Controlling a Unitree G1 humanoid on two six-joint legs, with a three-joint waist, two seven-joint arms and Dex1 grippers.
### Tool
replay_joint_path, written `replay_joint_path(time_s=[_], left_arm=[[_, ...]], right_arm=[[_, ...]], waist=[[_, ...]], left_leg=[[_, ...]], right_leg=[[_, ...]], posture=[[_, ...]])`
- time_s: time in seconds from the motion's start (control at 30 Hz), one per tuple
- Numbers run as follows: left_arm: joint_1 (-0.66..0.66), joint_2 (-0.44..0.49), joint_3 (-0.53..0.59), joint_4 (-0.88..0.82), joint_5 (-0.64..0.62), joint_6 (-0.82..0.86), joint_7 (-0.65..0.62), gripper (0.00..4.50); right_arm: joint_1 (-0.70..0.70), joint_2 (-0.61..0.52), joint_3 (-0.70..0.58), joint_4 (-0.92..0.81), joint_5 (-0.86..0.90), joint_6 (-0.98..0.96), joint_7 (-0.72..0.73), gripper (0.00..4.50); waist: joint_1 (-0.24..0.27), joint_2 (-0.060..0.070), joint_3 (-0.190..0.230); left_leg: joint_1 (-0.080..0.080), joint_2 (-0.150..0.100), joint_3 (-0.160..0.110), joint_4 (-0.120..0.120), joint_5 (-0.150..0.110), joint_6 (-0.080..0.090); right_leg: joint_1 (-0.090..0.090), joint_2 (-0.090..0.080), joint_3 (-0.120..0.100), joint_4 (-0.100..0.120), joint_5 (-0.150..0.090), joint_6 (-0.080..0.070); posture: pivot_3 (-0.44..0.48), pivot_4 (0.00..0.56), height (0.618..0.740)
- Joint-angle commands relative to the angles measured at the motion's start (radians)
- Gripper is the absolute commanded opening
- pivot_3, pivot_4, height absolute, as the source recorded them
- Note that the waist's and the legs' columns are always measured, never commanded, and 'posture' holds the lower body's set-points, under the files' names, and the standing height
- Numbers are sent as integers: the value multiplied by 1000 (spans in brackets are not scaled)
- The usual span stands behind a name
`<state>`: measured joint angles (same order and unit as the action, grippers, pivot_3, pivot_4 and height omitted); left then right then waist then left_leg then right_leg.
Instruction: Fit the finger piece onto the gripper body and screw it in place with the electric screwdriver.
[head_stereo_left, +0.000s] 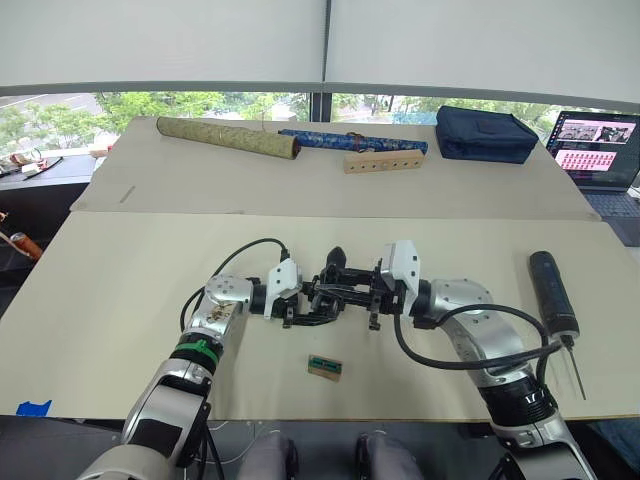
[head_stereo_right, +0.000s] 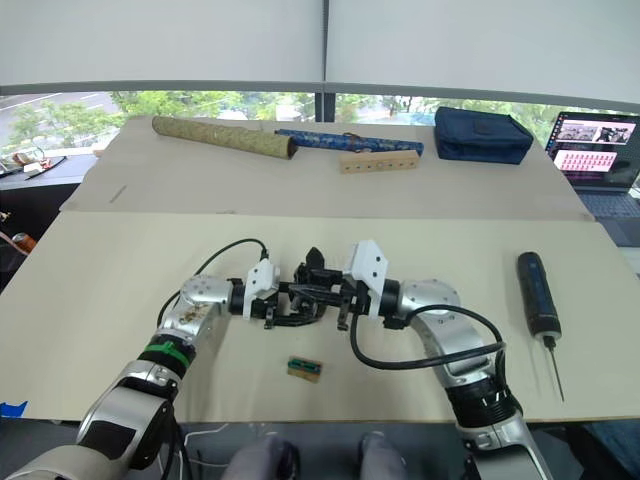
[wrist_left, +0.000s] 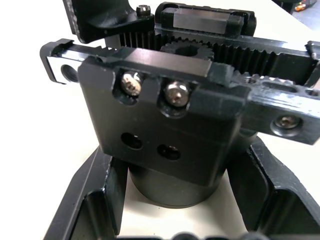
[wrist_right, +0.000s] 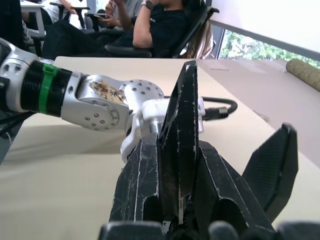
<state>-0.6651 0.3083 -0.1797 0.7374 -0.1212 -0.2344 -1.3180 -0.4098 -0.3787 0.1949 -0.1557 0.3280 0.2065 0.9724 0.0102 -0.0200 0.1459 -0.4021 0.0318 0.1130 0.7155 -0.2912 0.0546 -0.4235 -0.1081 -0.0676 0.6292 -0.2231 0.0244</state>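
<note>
Gripper body (wrist_left: 165, 135), a rigid black toothed block, sits clamped in left jaws; right jaws pinch the light, slippery black wedge finger piece (wrist_right: 182, 145) by its flanks.

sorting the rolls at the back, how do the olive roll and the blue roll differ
The olive roll is thicker and plain speckled; the blue roll is thinner and patterned. The olive roll lies bare on the table, further to the robot's left; the blue roll lies behind a wooden block with holes. Both are long, lie flat and tilt the same way.
</note>
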Motion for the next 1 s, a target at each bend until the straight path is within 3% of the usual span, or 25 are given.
replay_joint_path(time_s=[0.03, 1.0], left_arm=[[24, 9, -13, 5, 21, 17, 14, 2327], [67, 21, -20, -32, 21, 48, 16, 2327]], right_arm=[[4, 4, 6, -13, -7, -40, 0, 431], [52, 6, 59, -10, -38, 31, 4, 431]], waist=[[0, 0, 0], [-4, 0, -2]], left_leg=[[0, 0, 0, 0, 0, 0], [3, 0, 1, -1, 0, 0]], right_leg=[[0, 0, 0, 0, 0, 0], [1, 0, 1, 0, 0, 0]], posture=[[0, 150, 740], [0, 150, 740]])
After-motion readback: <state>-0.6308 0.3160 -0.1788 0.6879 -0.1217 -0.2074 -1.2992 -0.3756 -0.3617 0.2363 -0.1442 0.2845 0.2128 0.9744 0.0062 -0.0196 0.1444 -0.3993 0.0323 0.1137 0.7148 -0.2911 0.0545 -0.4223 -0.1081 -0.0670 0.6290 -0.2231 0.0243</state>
